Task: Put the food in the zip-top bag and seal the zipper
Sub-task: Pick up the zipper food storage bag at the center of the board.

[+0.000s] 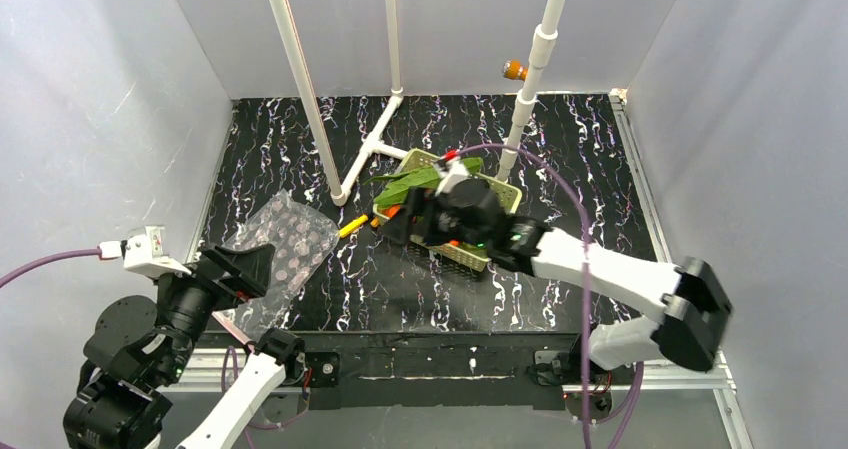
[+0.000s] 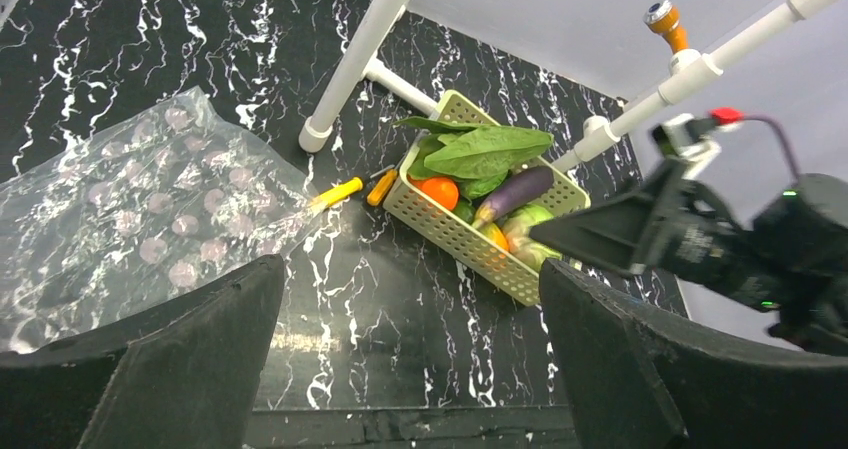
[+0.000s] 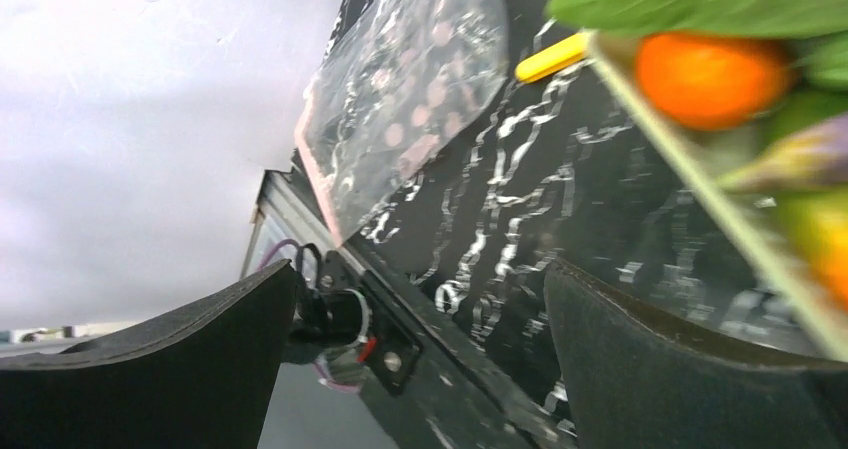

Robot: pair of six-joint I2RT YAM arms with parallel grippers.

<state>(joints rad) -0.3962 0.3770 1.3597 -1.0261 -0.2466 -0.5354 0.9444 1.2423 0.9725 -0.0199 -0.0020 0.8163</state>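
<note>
In the top view the clear, floppy, dotted plastic zip-top bag [image 1: 280, 249] lies at nine o'clock of the pale yellow-green slotted basket [image 1: 503, 191]; the left wrist view shows the left gripper [image 2: 410, 319] spread and empty, and in the basket a long dark-purple eggplant [image 2: 515, 191], likely firm and slick, best pinched mid-body; the right wrist view shows the right gripper [image 3: 420, 319] spread too.

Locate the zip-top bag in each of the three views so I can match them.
Top external: zip-top bag lower left, lying flat.
Left wrist: left half, spread flat.
Right wrist: top centre, seen slantwise.
Shared landmark: the yellow stick beside the bag, in all three.
</note>
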